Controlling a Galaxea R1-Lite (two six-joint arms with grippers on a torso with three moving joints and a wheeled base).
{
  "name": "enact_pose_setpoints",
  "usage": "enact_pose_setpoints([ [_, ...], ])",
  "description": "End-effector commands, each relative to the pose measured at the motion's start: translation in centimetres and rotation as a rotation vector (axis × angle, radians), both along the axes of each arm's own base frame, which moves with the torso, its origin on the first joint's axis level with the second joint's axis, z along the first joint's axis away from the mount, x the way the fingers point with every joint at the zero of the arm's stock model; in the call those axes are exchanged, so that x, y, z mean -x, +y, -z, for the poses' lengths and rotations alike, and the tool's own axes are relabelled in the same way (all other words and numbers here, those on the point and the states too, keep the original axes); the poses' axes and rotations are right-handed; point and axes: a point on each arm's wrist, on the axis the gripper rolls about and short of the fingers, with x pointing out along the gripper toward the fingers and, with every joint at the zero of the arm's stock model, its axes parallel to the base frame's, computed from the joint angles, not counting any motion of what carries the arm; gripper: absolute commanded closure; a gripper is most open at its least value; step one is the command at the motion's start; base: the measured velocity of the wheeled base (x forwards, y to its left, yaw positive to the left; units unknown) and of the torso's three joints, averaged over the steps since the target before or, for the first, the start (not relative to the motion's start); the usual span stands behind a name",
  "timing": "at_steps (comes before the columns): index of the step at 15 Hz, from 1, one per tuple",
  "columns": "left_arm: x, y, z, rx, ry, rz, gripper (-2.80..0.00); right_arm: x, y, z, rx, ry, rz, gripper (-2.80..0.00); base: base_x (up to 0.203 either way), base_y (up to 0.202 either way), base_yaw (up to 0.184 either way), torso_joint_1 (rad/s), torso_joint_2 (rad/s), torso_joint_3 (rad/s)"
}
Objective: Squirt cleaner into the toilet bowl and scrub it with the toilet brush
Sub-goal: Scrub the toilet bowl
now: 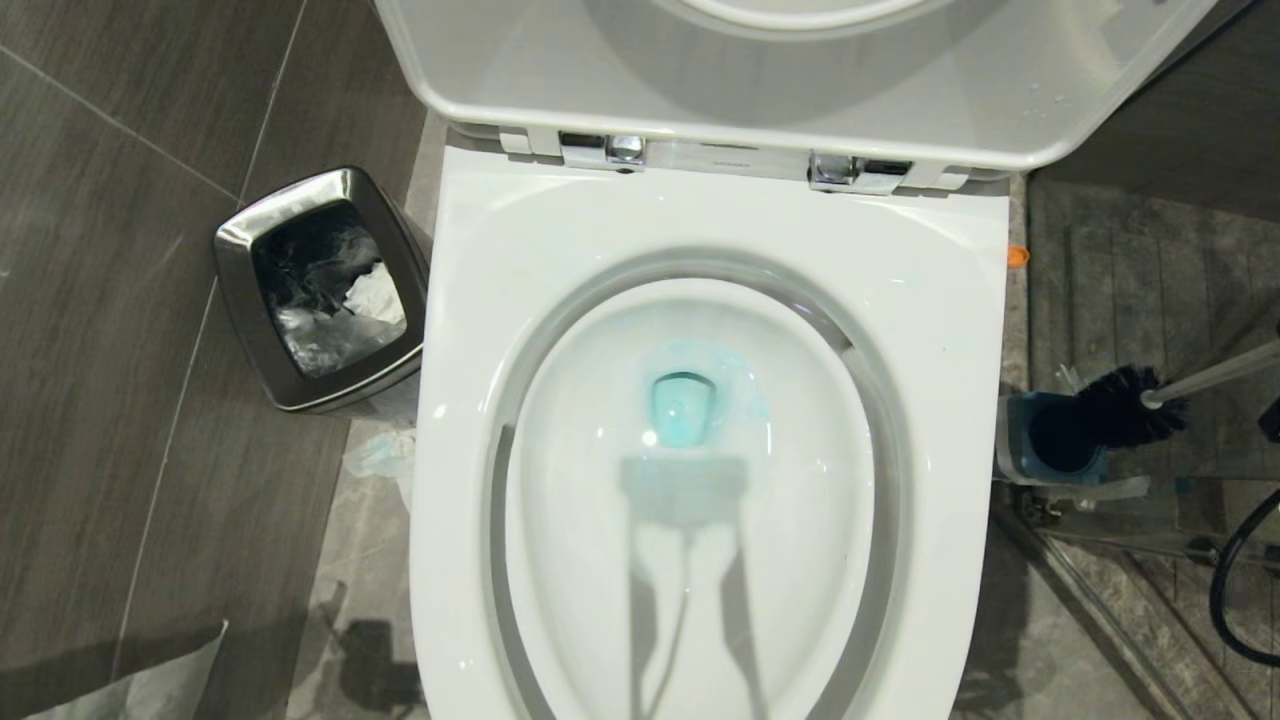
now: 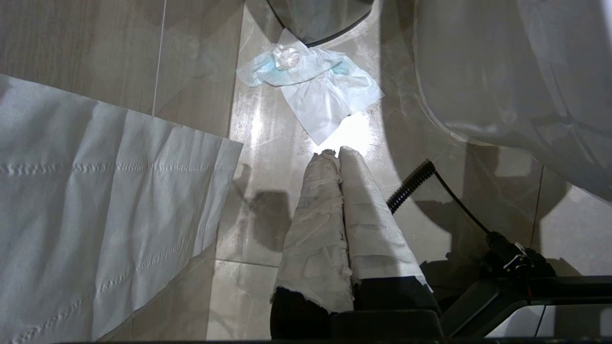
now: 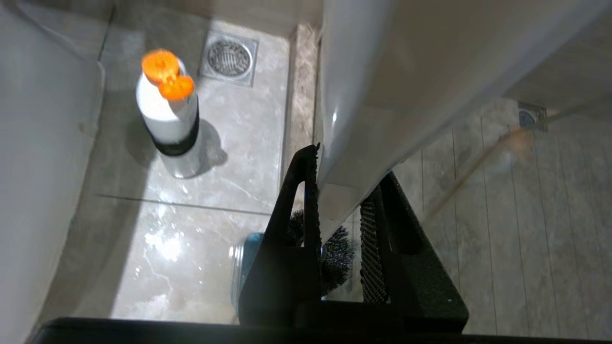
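The white toilet bowl stands with its lid up, and teal-blue cleaner liquid pools at the drain. The toilet brush's black bristle head hangs just over its blue holder, beside the toilet on the right, with the handle slanting off to the right. My right gripper is shut on that whitish handle, with the bristles and holder below it. The cleaner bottle, orange-capped, stands upright on the floor. My left gripper, its fingers wrapped in white, is shut and empty over the floor.
A small steel bin with rubbish stands left of the toilet. A crumpled tissue lies on the floor tiles, and a large paper sheet hangs above the floor on the left. A floor drain sits beyond the bottle. A black cable loops at the right.
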Motion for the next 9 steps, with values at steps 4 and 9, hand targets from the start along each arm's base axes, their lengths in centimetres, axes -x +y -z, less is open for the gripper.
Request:
enact_pose_setpoints([
  [4,0.0,0.0,0.0,0.002,0.0,0.0,0.0,3.3,1.3,-2.2,0.033,-0.04,-0.145,0.0,0.0,0.0,0.0,0.0,0.0,0.0],
  [9,0.0,0.0,0.0,0.0,0.0,0.0,0.0,7.6,2.3,-5.7,0.001,-0.032,-0.171,0.0,0.0,0.0,0.0,0.0,0.0,0.0],
])
